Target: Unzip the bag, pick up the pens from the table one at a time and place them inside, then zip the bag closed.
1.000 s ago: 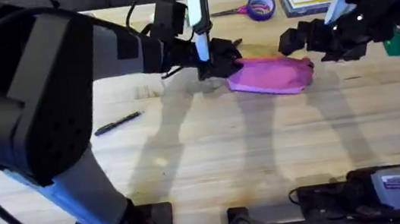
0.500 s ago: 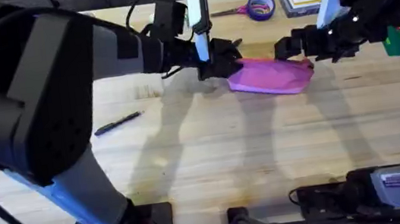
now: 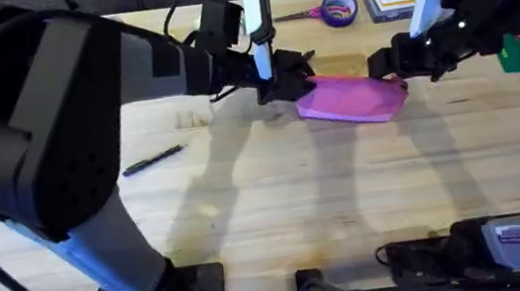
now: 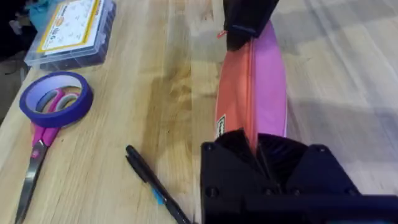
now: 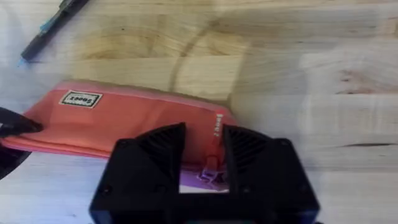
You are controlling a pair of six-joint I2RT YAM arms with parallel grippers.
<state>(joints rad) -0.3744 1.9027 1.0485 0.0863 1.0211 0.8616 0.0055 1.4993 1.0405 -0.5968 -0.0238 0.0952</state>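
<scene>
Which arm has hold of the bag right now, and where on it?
The left gripper clamps one end of the bag. The right gripper straddles the zipper end; it is not gripping yet.

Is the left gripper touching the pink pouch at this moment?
Touching. In the left wrist view the left gripper has its black fingers closed on the near end of the pouch, the zipper seam running into them with no gap.

A small white tag [image 5: 80, 98] sewn on the side of the bag [image 5: 124, 127] is printed with dark letters that appear to read "Sooez". White lettering is seen on the zipper pull [image 5: 217, 126] but cannot be made out. Print is carried on the yellow label [image 4: 67, 25] of the clear plastic box [image 4: 78, 46], too small to be read.
</scene>
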